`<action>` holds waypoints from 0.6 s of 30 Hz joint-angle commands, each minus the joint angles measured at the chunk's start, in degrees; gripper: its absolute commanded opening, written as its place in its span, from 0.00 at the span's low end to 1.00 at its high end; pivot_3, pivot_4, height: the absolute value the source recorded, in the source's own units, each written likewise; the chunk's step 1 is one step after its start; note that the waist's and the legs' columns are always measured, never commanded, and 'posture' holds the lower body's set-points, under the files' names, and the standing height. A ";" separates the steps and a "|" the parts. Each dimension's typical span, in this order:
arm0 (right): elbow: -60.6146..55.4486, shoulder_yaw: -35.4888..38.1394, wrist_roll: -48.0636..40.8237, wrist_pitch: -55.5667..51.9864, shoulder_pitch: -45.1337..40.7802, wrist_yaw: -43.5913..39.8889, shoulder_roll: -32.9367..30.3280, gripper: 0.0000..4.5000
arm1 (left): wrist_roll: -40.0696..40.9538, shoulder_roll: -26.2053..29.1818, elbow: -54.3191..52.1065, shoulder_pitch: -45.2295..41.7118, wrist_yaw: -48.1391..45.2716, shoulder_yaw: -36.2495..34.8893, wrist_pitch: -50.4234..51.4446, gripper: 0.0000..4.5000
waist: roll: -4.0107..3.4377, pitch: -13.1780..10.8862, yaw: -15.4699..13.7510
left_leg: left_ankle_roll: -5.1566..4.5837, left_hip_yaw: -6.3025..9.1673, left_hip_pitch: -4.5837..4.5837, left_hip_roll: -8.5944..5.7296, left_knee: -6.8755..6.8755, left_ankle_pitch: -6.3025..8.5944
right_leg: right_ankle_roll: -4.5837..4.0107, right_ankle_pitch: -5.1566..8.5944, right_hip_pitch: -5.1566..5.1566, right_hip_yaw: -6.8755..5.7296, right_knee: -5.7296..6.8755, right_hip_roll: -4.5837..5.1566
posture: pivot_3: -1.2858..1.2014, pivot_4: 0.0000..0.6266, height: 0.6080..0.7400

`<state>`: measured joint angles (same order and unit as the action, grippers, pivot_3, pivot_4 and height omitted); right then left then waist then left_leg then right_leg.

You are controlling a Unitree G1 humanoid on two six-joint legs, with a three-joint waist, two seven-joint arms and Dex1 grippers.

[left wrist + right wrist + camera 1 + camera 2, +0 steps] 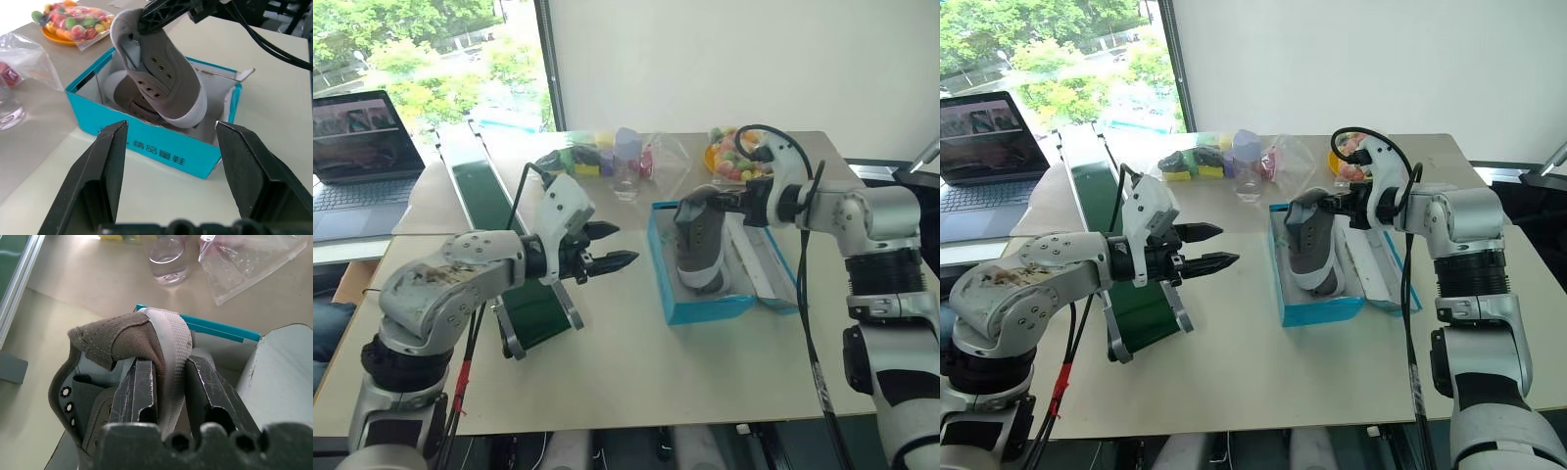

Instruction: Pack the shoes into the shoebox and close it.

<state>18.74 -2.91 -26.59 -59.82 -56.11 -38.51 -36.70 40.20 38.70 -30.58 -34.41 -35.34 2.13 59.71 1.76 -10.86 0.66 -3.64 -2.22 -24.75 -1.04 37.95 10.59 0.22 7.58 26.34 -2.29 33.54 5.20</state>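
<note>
Grey canvas shoe (698, 245), ribbed rubber heel; glossy turquoise cardboard shoebox (705, 307).

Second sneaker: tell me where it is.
The second sneaker hangs heel-up in the right gripper, toe down inside the shoebox over the first sneaker.

We see the shoe (161, 73) in the right claw (168, 382) as matt grey cloth, with a ribbed pale rubber sole (its heel strip looks woven). The shoebox (700, 308) is smooth turquoise cardboard, white and dull inside. Both claws' fingers (105, 171) are black plastic, scuffed. The bench (636, 372) is a pale, matt, smooth board. The far bags (249, 257) are glossy clear plastic.
</note>
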 commanded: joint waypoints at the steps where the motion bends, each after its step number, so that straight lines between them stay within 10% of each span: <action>1: -0.73 -0.96 1.01 -0.45 -0.96 -2.13 -0.24 0.10 | -1.42 1.05 -1.28 -0.29 -1.34 0.44 -2.69 0.68 | 0.00 0.00 -0.02 | 0.00 0.00 0.00 0.00 0.00 0.00 | -0.01 0.01 0.00 0.00 0.00 0.00 | 0.52 0.24 1.00; 18: 28.24 -13.68 19.03 23.79 -4.65 -4.49 12.62 0.10 | -4.63 3.72 -3.93 2.68 -1.84 2.27 -3.36 0.68 | 0.02 0.01 0.31 | 0.00 -0.02 0.12 -0.01 0.01 0.00 | 0.25 -0.16 -0.06 0.02 0.05 -0.02 | 0.52 0.24 1.00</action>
<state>41.53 -15.44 -11.43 -42.65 -59.88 -44.24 -25.27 35.94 42.53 -32.55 -31.02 -37.74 5.55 57.27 1.78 -10.84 0.97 -3.64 -2.23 -24.59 -1.03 37.96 10.59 0.47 7.42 26.25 -2.26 33.60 5.16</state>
